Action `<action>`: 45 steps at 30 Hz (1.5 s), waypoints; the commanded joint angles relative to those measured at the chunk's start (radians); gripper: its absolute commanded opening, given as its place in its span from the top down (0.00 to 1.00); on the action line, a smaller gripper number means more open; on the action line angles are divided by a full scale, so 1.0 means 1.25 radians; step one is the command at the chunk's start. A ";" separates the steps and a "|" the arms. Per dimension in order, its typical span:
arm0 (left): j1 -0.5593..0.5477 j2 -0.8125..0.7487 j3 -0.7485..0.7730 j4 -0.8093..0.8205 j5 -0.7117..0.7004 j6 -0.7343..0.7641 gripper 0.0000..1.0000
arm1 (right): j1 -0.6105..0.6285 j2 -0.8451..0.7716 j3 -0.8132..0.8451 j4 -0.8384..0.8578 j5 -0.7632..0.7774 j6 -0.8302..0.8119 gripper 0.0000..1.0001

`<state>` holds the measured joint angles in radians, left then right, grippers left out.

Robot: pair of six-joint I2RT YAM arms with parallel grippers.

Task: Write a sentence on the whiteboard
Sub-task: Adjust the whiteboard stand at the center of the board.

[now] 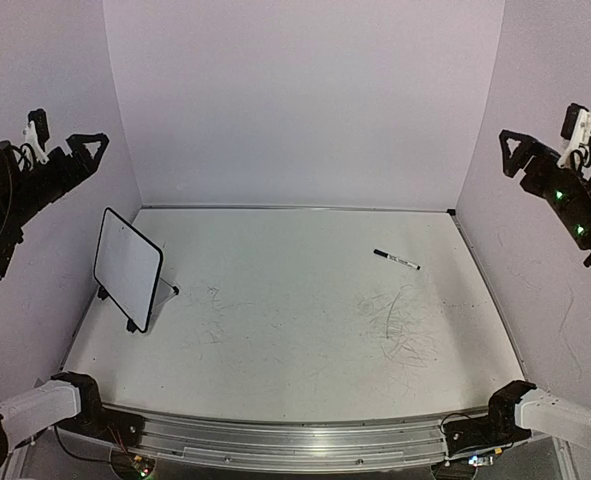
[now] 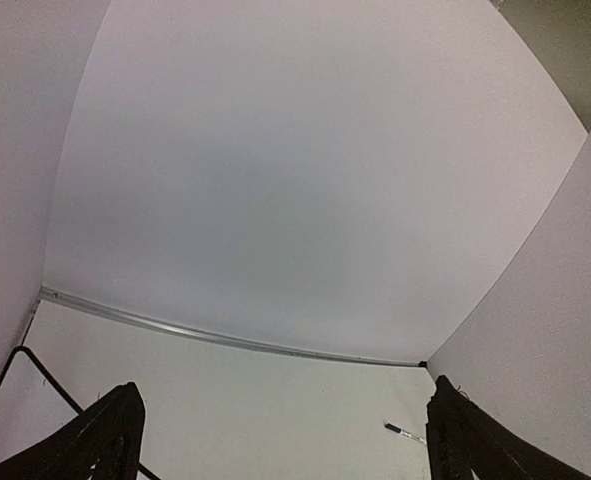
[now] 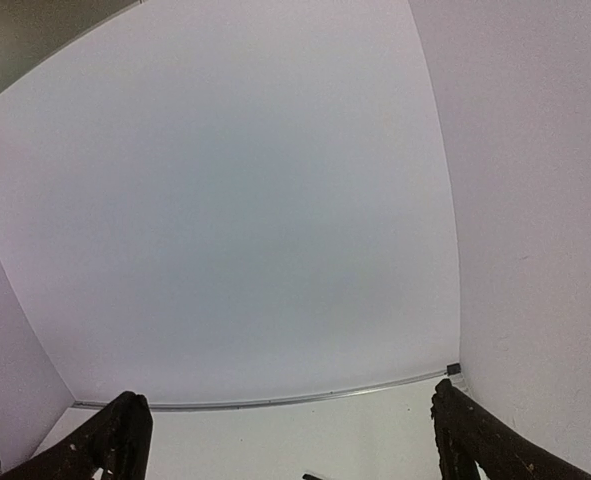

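The whiteboard (image 1: pixel 127 268) stands tilted on its black feet at the table's left side. Its face looks blank white, and no sentence is in view on it. Its black frame corner (image 2: pixel 37 372) shows at the lower left of the left wrist view. A black-capped marker (image 1: pixel 396 259) lies flat on the table right of centre, also seen as the small marker (image 2: pixel 405 433). My left gripper (image 1: pixel 88 150) hangs high by the left wall, open and empty. My right gripper (image 1: pixel 516 152) hangs high by the right wall, open and empty.
The white table (image 1: pixel 295 330) bears grey scribble marks right of centre. White walls close in the left, back and right. A metal rail (image 1: pixel 295 430) runs along the near edge between the two arm bases.
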<state>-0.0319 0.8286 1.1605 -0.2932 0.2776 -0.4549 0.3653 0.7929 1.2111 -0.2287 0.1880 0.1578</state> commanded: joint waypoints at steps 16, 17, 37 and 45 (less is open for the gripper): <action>0.003 -0.017 -0.172 -0.500 -0.297 -0.103 0.04 | 0.003 0.142 -0.104 0.121 -0.247 0.021 0.02; 0.003 -0.008 -0.186 -0.505 -0.305 -0.112 0.06 | 0.003 0.148 -0.106 0.124 -0.259 0.024 0.02; 0.022 0.167 -0.369 -0.323 -0.337 -0.459 0.01 | 0.004 0.150 -0.191 0.222 -0.463 0.137 0.02; 0.041 0.267 -0.400 -0.255 -0.323 -0.454 0.05 | 0.004 0.138 -0.217 0.232 -0.458 0.143 0.02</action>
<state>-0.0043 1.1118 0.6719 -0.7024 -0.1308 -0.9979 0.3653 0.9868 0.9563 0.0022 -0.3726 0.3202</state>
